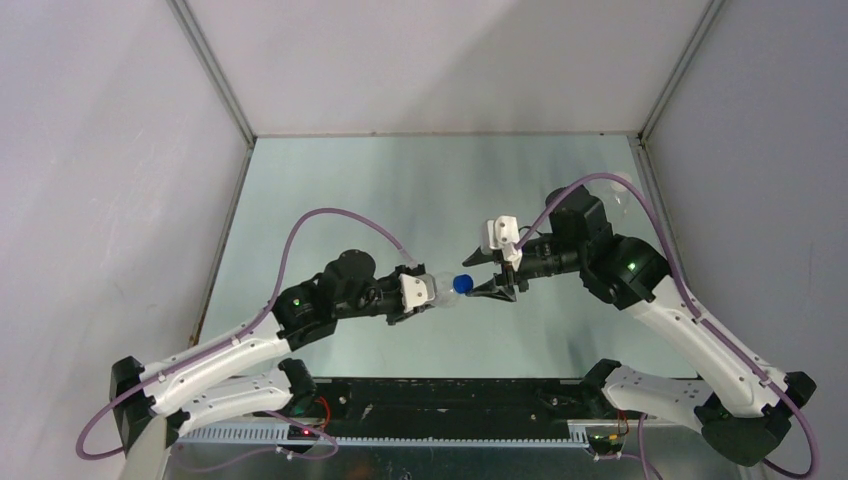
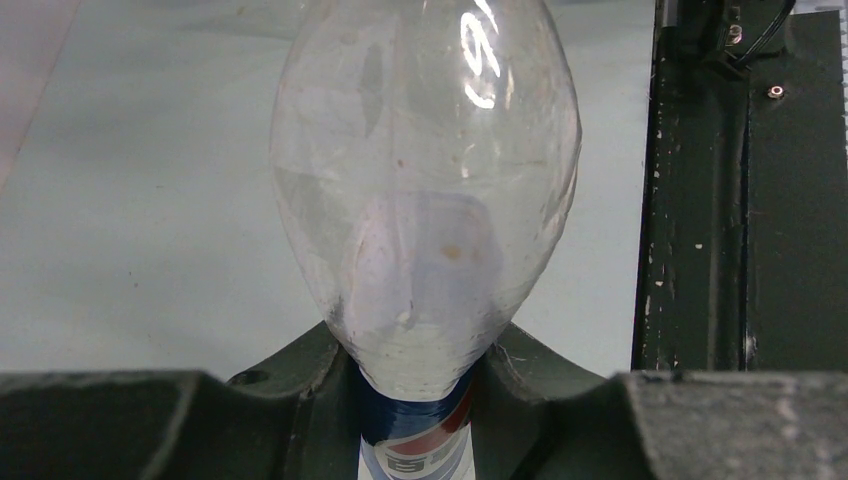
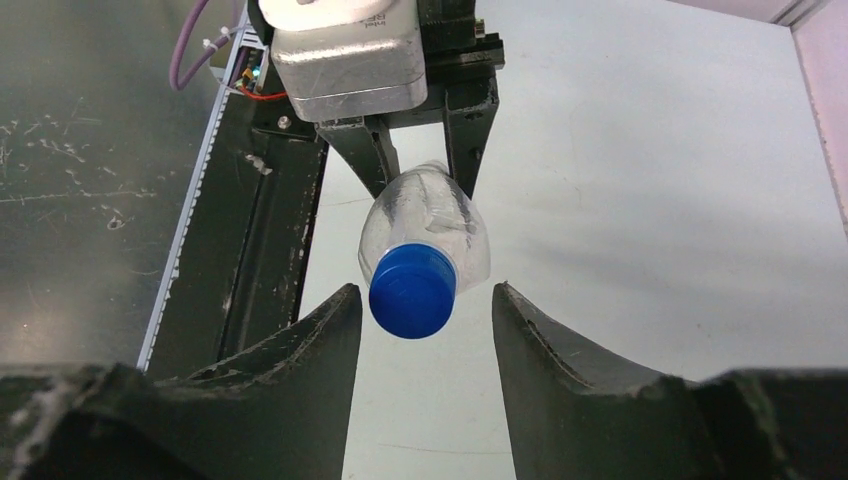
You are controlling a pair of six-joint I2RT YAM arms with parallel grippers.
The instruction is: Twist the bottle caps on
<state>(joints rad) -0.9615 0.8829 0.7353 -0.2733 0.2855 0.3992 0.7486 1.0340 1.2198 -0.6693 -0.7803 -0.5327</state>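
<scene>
My left gripper (image 1: 418, 292) is shut on the Pepsi bottle (image 1: 441, 290) and holds it level above the table, mouth toward the right arm. In the left wrist view the fingers clamp the labelled waist (image 2: 420, 440) and the clear body (image 2: 425, 190) fills the frame. A blue cap (image 1: 462, 284) sits on the bottle's mouth, also seen in the right wrist view (image 3: 412, 291). My right gripper (image 3: 425, 320) is open, its fingers either side of the cap without touching it. The white cap shows behind the right arm, and the second blue cap is out of view.
A clear rounded object, perhaps another bottle (image 1: 620, 200), shows partly behind the right arm at the far right. The black base strip (image 1: 450, 400) runs along the near edge. Grey enclosure walls (image 1: 120, 150) close in the pale table (image 1: 380, 190).
</scene>
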